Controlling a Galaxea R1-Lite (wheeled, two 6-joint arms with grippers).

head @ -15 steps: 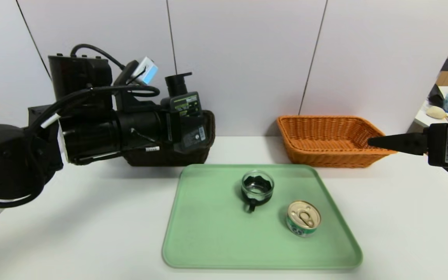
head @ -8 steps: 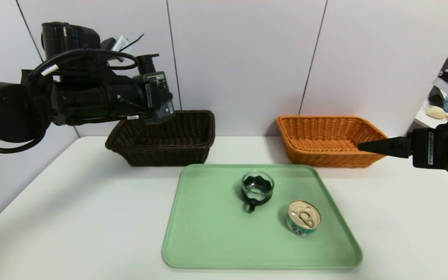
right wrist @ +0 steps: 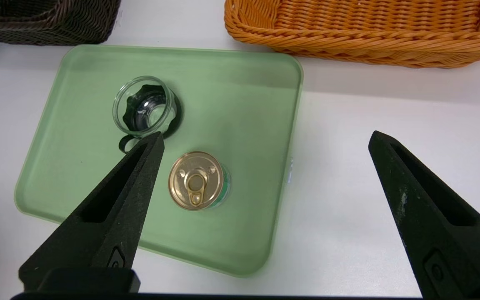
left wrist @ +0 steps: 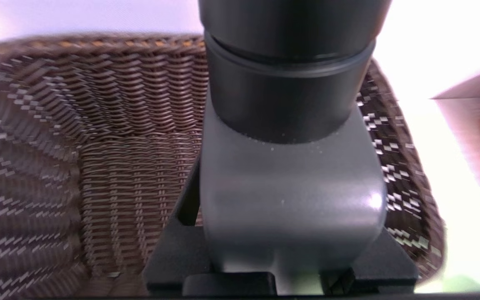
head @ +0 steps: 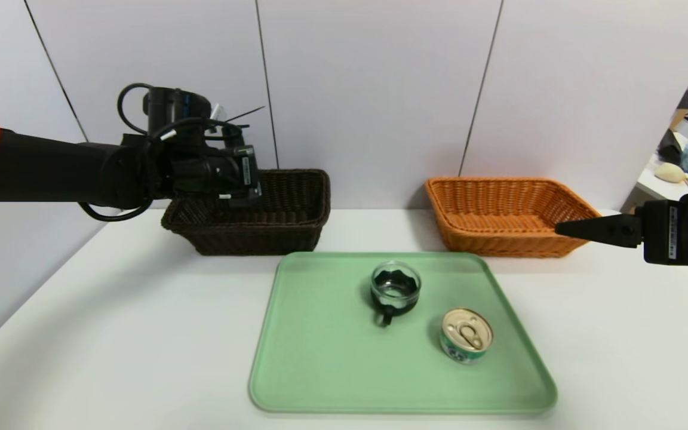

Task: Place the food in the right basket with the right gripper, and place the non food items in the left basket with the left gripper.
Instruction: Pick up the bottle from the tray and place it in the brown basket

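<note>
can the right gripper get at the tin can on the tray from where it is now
Probably yes. The right gripper hangs open off the tray's right side, and the tin can stands upright with clear space around it, apart from the glass cup.

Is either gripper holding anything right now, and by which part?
The left gripper holds the black squarish bottle by its body, over the dark brown wicker basket. The right gripper is open and empty.
</note>
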